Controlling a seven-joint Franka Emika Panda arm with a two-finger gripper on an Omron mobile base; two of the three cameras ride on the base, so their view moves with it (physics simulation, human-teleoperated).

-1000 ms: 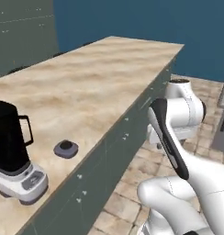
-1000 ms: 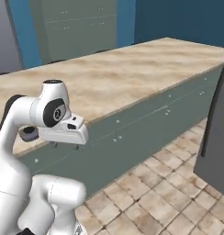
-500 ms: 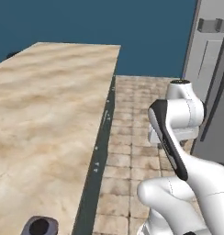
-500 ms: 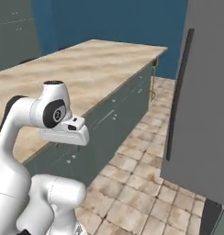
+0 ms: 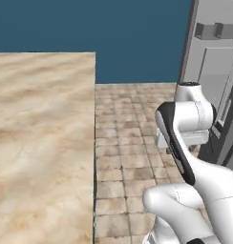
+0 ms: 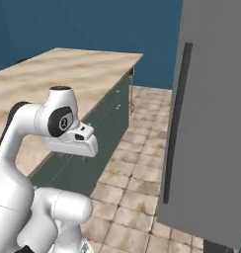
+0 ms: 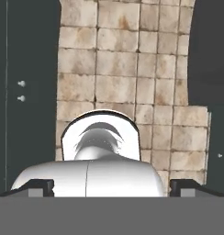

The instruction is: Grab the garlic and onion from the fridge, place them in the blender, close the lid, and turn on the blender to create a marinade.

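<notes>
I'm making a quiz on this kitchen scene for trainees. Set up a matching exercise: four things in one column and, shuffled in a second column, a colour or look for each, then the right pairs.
Things:
1. fridge
2. fridge handle
3. counter top
4. wall

Looks:
A. beige, marbled
B. dark blue
C. plain grey
D. black, long and thin

Pairs: 1-C, 2-D, 3-A, 4-B
</notes>
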